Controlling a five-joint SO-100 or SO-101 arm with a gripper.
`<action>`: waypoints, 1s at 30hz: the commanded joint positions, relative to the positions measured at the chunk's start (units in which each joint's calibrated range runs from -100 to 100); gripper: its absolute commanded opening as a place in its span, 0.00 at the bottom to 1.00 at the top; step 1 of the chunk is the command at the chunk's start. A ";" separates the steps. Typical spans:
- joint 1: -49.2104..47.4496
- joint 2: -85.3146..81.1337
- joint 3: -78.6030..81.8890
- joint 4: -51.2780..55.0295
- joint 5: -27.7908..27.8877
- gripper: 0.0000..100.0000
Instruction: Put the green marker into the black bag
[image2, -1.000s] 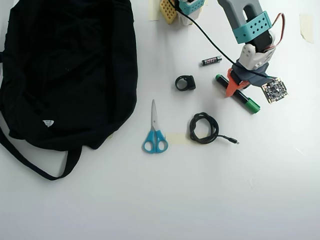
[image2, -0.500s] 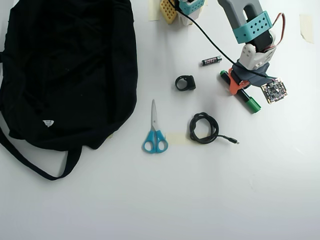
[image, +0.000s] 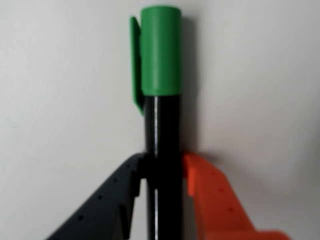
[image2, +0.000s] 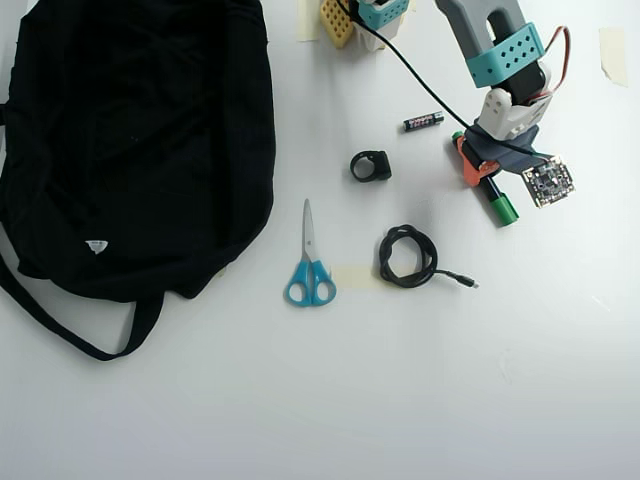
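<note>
Compared with the overhead picture of a second ago, the green marker (image2: 497, 204) is showing less of its length: the small green end has shifted from about 10 o'clock of the gripper (image2: 477, 172) to sit tucked against the orange finger, and the capped end has drawn slightly up and in. The orange finger is also presenting a narrower profile than before. Reading: the jaws are closing in and the marker is still lying on the table, not yet lifted.

Wrist view is confirming the grip. The dark finger is pressing the black barrel from the left and the orange finger from the right, with no gap on either side; the gripper is clenched around the marker below the green cap (image: 160, 50).

Marker location: at roughly 3 o'clock in the overhead view, right of the AAA battery (image2: 423, 121) and the black ring-shaped part (image2: 371, 165), with the coiled cable (image2: 407, 256) at 7 o'clock from it. The black bag (image2: 130, 150) is lying well apart at 9 o'clock, past the scissors (image2: 309, 262).

Judgement: grasp step is looking complete; transport across to the bag is not yet begun.
</note>
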 joint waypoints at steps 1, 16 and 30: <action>0.11 -0.63 0.54 -0.16 -0.09 0.02; 0.41 -1.13 -0.36 0.53 -0.09 0.02; 0.56 -1.29 -8.45 10.78 0.54 0.02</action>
